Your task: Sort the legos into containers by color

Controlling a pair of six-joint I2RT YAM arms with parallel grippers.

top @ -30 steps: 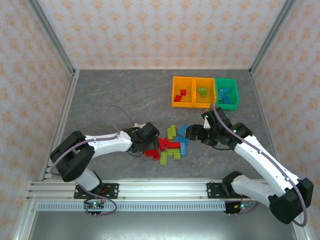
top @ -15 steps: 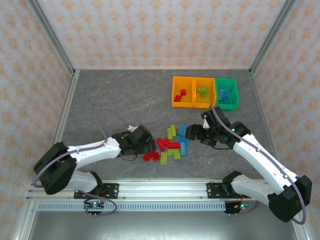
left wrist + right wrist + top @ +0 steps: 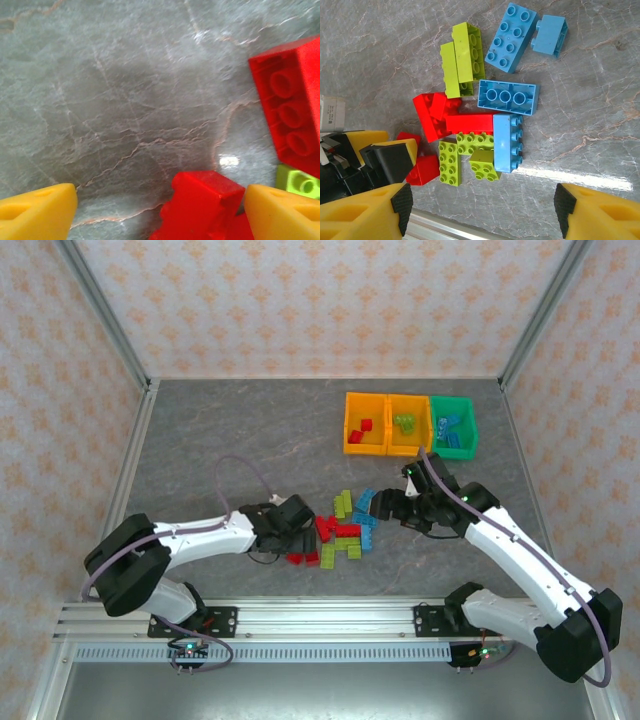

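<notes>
L jaws stood wide apart, red lego [image 3: 202, 202] just beside one finger [image 3: 280, 210]; R jaws apart above loose legos [image 3: 470, 122].

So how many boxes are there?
3: the left orange bin, the middle orange bin and the green bin at the right, side by side in one row.

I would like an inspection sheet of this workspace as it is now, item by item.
Surface: grey marbled tabletop.
Job's things: red, green and blue legos piled at centre; left orange bin holds red, middle orange bin holds green, green bin holds blue.
Clutter: nothing seen.
Grippers: left gripper open around a red brick; right gripper open, empty, beside the pile.
Cables: cables run along both arms.
Surroundings: patterned walls, metal rail.
</notes>
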